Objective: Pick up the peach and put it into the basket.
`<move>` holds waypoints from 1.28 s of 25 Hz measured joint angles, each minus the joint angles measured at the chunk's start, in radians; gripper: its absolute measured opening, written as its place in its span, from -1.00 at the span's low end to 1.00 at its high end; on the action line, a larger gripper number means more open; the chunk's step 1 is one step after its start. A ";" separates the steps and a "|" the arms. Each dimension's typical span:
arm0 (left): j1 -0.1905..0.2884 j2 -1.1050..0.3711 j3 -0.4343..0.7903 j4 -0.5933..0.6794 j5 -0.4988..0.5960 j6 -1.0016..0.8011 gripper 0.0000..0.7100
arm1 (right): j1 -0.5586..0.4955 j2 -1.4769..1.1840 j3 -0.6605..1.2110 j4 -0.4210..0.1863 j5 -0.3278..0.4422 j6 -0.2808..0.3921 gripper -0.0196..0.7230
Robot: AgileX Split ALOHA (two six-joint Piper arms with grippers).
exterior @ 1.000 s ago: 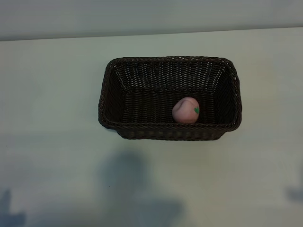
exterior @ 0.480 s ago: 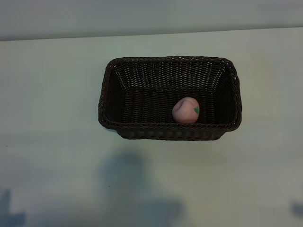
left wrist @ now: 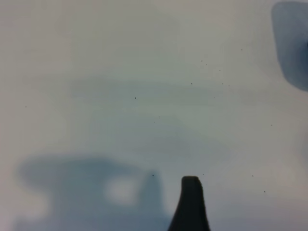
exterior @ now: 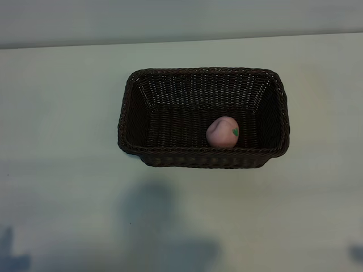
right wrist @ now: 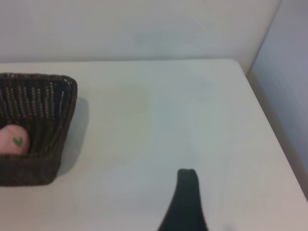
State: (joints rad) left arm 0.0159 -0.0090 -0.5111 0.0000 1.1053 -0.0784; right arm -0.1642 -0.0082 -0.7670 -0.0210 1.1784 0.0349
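- no brand, label or readable writing is showing anywhere; the only mark is the small green leaf shape sitting on the peach (exterior: 223, 132).
- the peach is lying inside the dark-brown wicker basket (exterior: 170, 76), right of centre of the exterior view, resting on the woven floor against the near long wall, toward the basket's right end.
- the basket is sitting just above the middle of the frame on the pale table (exterior: 62, 113), its braided rim running unbroken all round.
- in the right wrist view the basket's corner and the peach are showing at the left edge, with one dark fingertip (right wrist: 185, 202) of the right gripper poking in at the bottom and touching nothing; its jaws are closed and empty.
- the left wrist view is showing only bare table, shadows and one dark fingertip (left wrist: 190, 204) of the left gripper, likewise closed and holding nothing.
- compared with a second ago, the dark shape at the right edge of the exterior view is sitting lower, near the bottom corner; peach and basket are lying where they were.
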 joint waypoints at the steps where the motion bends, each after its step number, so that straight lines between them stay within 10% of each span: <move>1: 0.000 0.000 0.000 0.000 0.000 0.000 0.67 | 0.000 0.000 0.001 -0.003 0.008 -0.001 0.59; 32: 0.000 0.000 0.000 0.000 0.000 0.000 0.67 | 0.000 0.000 0.263 -0.028 -0.066 0.034 0.53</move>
State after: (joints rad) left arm 0.0159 -0.0090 -0.5111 0.0000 1.1053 -0.0784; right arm -0.1642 -0.0082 -0.5037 -0.0488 1.1129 0.0692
